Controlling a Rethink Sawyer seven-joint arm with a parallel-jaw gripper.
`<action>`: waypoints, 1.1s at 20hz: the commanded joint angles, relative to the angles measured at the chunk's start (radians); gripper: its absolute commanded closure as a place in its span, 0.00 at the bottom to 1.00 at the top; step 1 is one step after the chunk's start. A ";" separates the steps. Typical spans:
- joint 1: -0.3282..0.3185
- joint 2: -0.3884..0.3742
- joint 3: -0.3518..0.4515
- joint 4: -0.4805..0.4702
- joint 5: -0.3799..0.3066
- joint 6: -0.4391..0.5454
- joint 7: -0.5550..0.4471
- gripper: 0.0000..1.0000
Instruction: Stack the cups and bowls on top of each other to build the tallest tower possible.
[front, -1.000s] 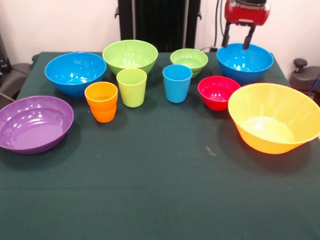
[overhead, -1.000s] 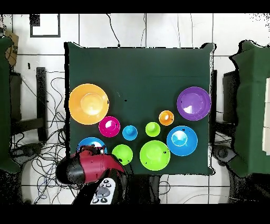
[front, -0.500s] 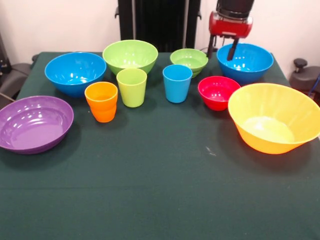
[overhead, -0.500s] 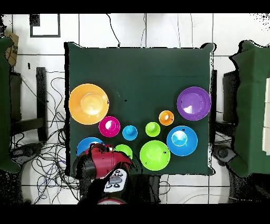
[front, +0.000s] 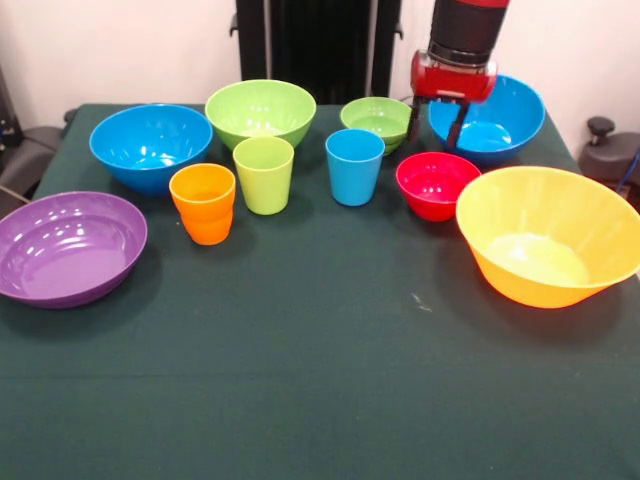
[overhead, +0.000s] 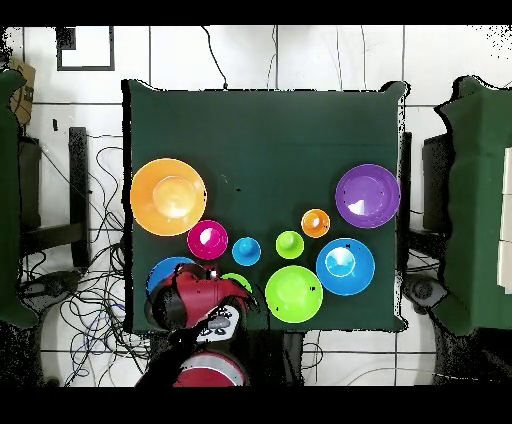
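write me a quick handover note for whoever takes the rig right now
Claw: open, empty, hanging by the near rim of the right-hand blue bowl, between the small green bowl and the red bowl.
On the table, all separate: yellow-orange bowl, purple bowl, left blue bowl, large green bowl, orange cup, lime green cup, blue cup.
Done: nothing stacked.
Left: the whole tower.

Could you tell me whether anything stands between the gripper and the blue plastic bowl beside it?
Nothing visible does. In the front view the open gripper hangs at the rim of the glossy blue plastic bowl, one finger crossing the bowl's rim and the other on its outer side. The small red plastic bowl sits nearer the camera, apart.
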 joint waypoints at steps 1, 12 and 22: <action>0.028 0.058 0.045 -0.043 0.139 -0.015 0.265 0.00; 0.054 0.008 0.047 0.028 0.381 0.057 0.421 0.00; -0.011 -0.072 0.084 0.042 0.366 0.140 0.474 0.00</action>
